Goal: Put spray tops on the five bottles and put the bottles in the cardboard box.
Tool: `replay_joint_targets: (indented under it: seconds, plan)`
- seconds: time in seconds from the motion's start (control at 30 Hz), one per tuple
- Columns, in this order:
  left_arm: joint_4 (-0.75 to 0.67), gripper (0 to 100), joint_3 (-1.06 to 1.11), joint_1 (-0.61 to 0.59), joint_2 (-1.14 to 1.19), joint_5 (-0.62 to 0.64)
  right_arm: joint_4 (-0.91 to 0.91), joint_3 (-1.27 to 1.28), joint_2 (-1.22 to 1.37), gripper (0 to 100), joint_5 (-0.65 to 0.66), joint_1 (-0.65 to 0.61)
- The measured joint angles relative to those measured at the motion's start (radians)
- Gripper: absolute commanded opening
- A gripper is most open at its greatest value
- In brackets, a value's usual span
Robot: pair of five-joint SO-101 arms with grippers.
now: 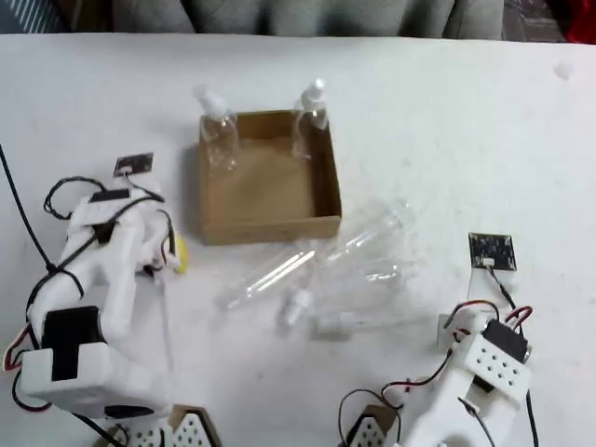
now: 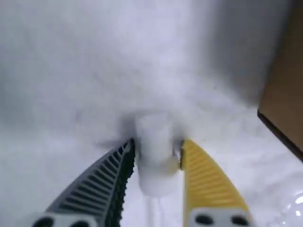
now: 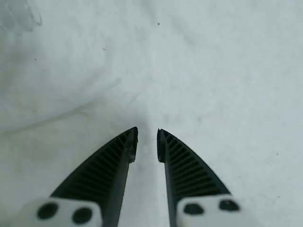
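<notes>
1. Found cardboard box [image 1: 270, 226] sitting open-topped at the middle of the white surface [image 1: 447, 121].
2. Recorded two bottles upright inside the box at its far corners, each with a spray top fitted: first standing bottle [image 1: 220, 140], second standing bottle [image 1: 308, 130].
3. Noted lying bottles [image 1: 270, 273], clear and uncapped, on their sides on the surface just in front of the box, partly overlapping. Counted three, as far as could be told.
4. Logged two loose spray tops, one [image 1: 296, 307] and another [image 1: 335, 324], on the surface just beside the lying bottles on their near side.
5. Found left gripper [image 2: 156, 144] low at the surface beside the box's side wall, closed on a white held spray top [image 2: 152, 130], with the grey finger [image 2: 111, 170] on one flank and the yellow finger [image 2: 203, 175] on the other.
6. Found right gripper [image 3: 147, 135] all but closed, with only a sliver of gap and nothing between the fingers, over bare surface. Placed right arm [image 1: 480, 363] at the near edge, apart from the box.
7. Noted two small dark boards [image 1: 133, 165] [image 1: 491, 250] mounted on the arms, one on each.
</notes>
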Motion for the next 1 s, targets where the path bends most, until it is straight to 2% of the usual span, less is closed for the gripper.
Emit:
replay_joint_targets:
  seconds: [0.1,0.63,0.73,0.9,1.0]
  plan:
    - [0.0,2,-0.002,-0.002,0.0,-0.044,0.0,0.0,0.0,3.8,0.0,0.0]
    - [0.011,2,-0.006,-0.002,0.002,-0.143,0.002,-0.023,0.0,4.1,0.009,0.003]
    - [0.026,2,-0.011,-0.003,0.002,-0.176,0.028,-0.101,0.0,4.2,0.087,0.014]
    - [0.032,2,-0.017,-0.005,0.008,-0.189,0.186,-0.293,0.0,4.3,0.21,0.008]
    - [0.032,2,-0.017,-0.005,0.011,-0.19,0.299,-0.42,0.0,10.6,0.295,-0.038]
